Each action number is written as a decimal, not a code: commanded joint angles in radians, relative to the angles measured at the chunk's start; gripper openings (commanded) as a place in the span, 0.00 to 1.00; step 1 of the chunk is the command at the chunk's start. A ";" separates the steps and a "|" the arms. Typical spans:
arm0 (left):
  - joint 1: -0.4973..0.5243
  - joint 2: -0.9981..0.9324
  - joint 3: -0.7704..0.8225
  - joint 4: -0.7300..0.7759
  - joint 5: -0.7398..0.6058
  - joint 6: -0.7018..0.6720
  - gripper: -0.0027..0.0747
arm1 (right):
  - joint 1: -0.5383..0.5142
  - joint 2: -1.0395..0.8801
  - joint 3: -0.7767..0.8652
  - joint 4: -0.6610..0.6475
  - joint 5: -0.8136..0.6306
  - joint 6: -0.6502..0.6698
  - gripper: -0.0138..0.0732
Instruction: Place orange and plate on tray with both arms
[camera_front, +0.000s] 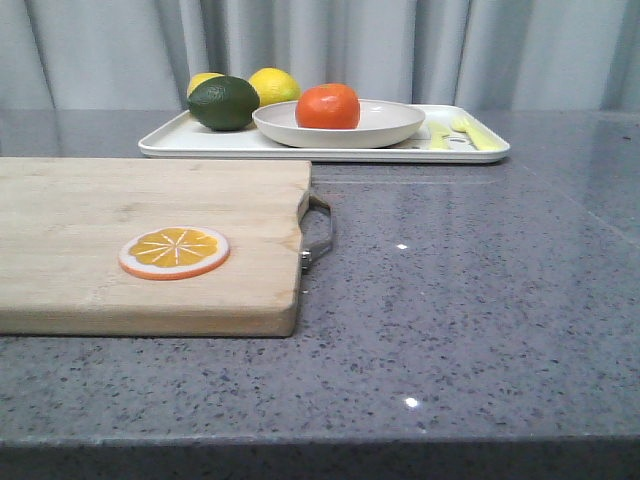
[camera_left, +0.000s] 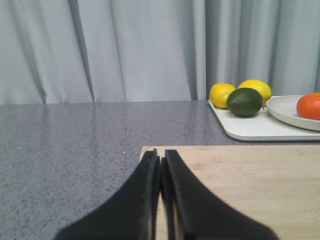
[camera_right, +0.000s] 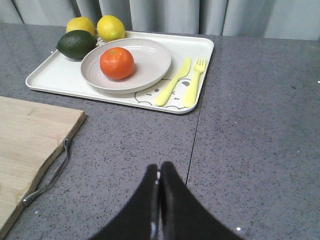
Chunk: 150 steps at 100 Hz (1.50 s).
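Observation:
The orange (camera_front: 327, 106) sits in the off-white plate (camera_front: 392, 128), and the plate rests on the white tray (camera_front: 190, 142) at the back of the table. The right wrist view shows the same: orange (camera_right: 117, 63) in the plate (camera_right: 150, 62) on the tray (camera_right: 55, 77). The left wrist view shows the orange (camera_left: 310, 105), plate (camera_left: 285, 109) and tray (camera_left: 250, 127) at its edge. My left gripper (camera_left: 160, 156) is shut and empty over the wooden board's corner. My right gripper (camera_right: 159, 169) is shut and empty over bare counter, short of the tray. Neither gripper shows in the front view.
Two lemons (camera_front: 273, 86) and a dark green lime (camera_front: 223, 103) lie on the tray's left end; yellow-green cutlery on its right end. A wooden cutting board (camera_front: 100, 210) with a metal handle (camera_front: 320, 232) holds an orange slice disc (camera_front: 174, 252). Grey curtain behind.

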 joint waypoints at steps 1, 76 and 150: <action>0.018 -0.028 0.020 0.019 -0.090 -0.052 0.01 | -0.002 -0.001 -0.022 -0.013 -0.073 -0.010 0.12; 0.018 -0.086 0.067 0.087 0.051 -0.177 0.01 | -0.002 0.002 -0.022 -0.013 -0.073 -0.010 0.12; 0.018 -0.086 0.067 0.087 0.051 -0.177 0.01 | 0.068 0.004 0.012 -0.032 -0.090 -0.010 0.12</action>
